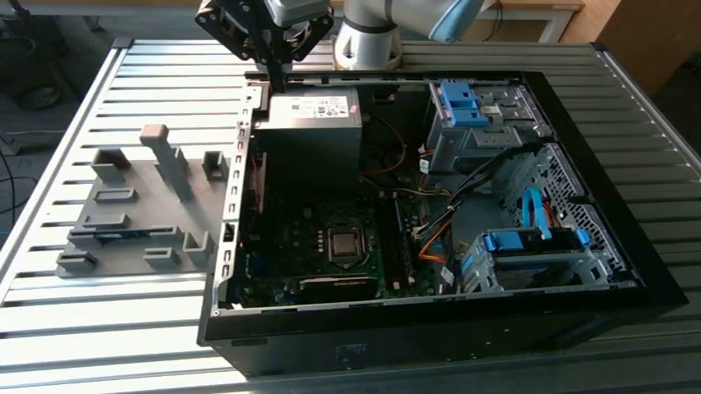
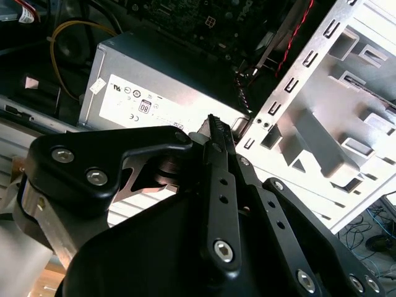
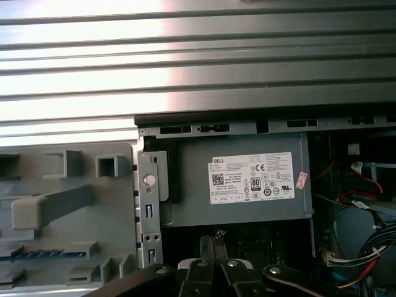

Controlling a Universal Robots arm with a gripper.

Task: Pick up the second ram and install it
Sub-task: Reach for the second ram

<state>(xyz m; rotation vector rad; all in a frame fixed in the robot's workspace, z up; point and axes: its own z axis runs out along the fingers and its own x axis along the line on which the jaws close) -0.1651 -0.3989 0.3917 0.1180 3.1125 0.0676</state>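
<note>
Gripper (image 1: 275, 80): hanging over the power supply (image 1: 312, 111) corner, at ten o'clock of the open computer case (image 1: 438, 328) in the exterior view; fingers (image 2: 216, 161) pinching together, carrying nothing. Second ram (image 1: 110, 237): resting in a slot of the grey holder fixture (image 1: 164, 205), sitting at seven o'clock of the gripper, well apart. Hazards, judging from here: catching the case wall (image 1: 235, 197) while crossing over; pressing onto the chips with jaws unopened; clamping fixture plastic along with the board, tilting it.
</note>
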